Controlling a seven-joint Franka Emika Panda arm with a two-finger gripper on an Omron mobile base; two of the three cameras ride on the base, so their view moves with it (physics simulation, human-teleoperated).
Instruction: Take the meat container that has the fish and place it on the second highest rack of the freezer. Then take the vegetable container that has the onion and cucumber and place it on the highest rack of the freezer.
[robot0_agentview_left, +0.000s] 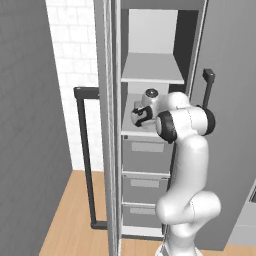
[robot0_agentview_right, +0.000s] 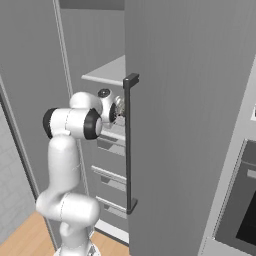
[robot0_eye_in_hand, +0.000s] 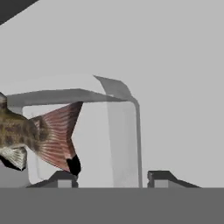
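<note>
Hand view: the meat container (robot0_eye_in_hand: 124, 131), the fish (robot0_eye_in_hand: 39, 138) inside, is straddled by the opened gripper (robot0_eye_in_hand: 111, 178) on the freezer (robot0_agentview_left: 150, 75) rack; withdrawal is judged next.

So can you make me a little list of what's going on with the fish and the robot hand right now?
fish: in the meat container, tail fanned out
gripper: fingertips apart, either side of the container's wall
freezer: door open, white shelves above grey drawers
arm: reaching in at the second highest rack
highest rack: nothing seen on it
</note>
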